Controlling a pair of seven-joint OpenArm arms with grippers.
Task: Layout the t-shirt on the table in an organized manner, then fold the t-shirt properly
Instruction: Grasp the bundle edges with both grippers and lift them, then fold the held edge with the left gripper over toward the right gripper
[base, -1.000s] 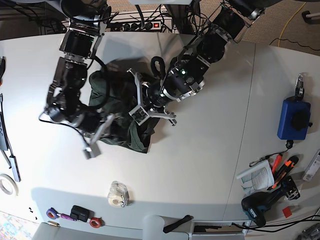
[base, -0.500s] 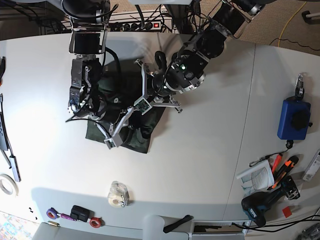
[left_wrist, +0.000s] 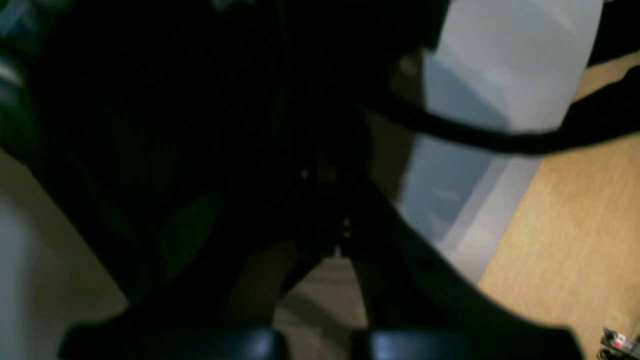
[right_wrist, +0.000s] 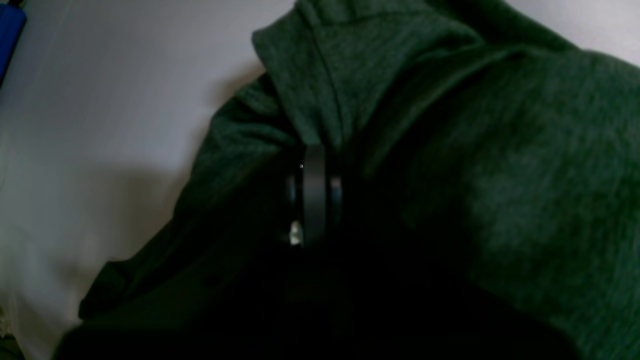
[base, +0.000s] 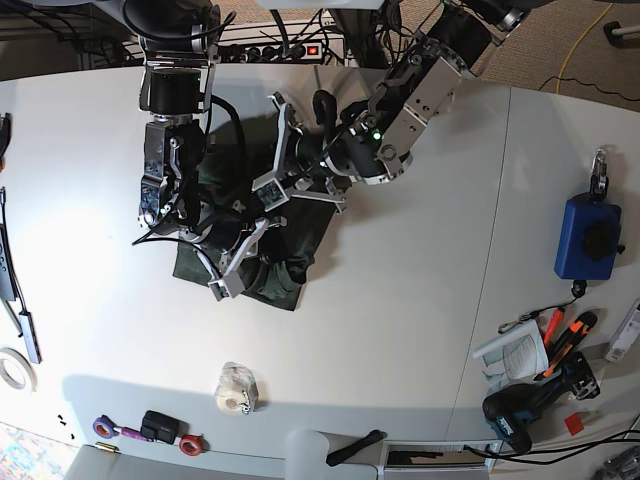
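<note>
White table (base: 420, 300), thin seam running down its right part; clutter well clear of the work: blue pouch (base: 586, 237) at far right, hand tools (base: 550, 355) lower right, tape roll (base: 237, 389) near the front edge. Base view: the t-shirt (base: 290, 255) is a bunched dark green heap left of centre, nowhere near laid flat, its longer run roughly from the back edge toward me. Both arms sit on the heap. The right gripper (base: 228, 270) is low on the near-left part of the cloth; the left gripper (base: 278, 180) is on the far-right part, closer to the back edge. So the two grip points lie apart along the heap's long run, and I judge the coming move to be pulling them apart along that line to spread the garment. Neither arm is clearly nearer; each is already on its own end. Left wrist view: mostly dark and blurred, gripper body filling the frame, a strip of table (left_wrist: 500, 65) and wooden floor (left_wrist: 565, 225) on the right. I cannot make out cloth between the jaws here; they are closed, but on what I cannot tell. Right wrist view: green knit t-shirt (right_wrist: 500, 150) fills the frame, folds rising from the right gripper (right_wrist: 315, 200), whose jaws are closed and pinching a fold of the fabric; bare table (right_wrist: 100, 100) to the left.
</note>
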